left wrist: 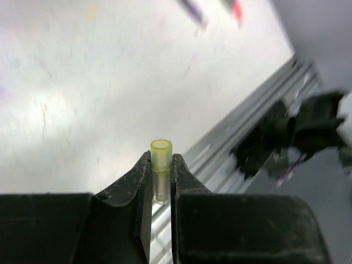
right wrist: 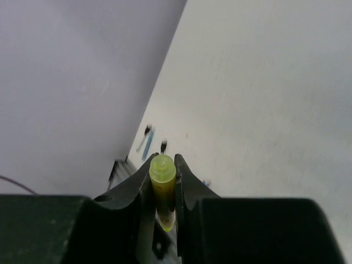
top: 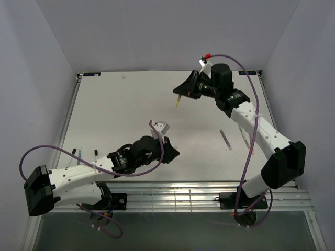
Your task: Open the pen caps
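My left gripper [left wrist: 161,163] is shut on a small yellow pen cap [left wrist: 161,151], held upright between the jaws with its open end up. In the top view the left gripper [top: 170,152] hovers over the table's middle front. My right gripper [right wrist: 163,165] is shut on a yellow pen [right wrist: 163,184], seen end on. In the top view the right gripper [top: 184,91] is raised at the back centre, and the yellow pen [top: 178,101] points down and left out of it. The two grippers are well apart.
A pale pen [top: 226,139] lies on the table to the right, beside the right arm. Two small dark caps [top: 74,151] [top: 96,153] and a blue pen [right wrist: 147,144] lie at the front left. Metal rails [top: 199,194] run along the near edge.
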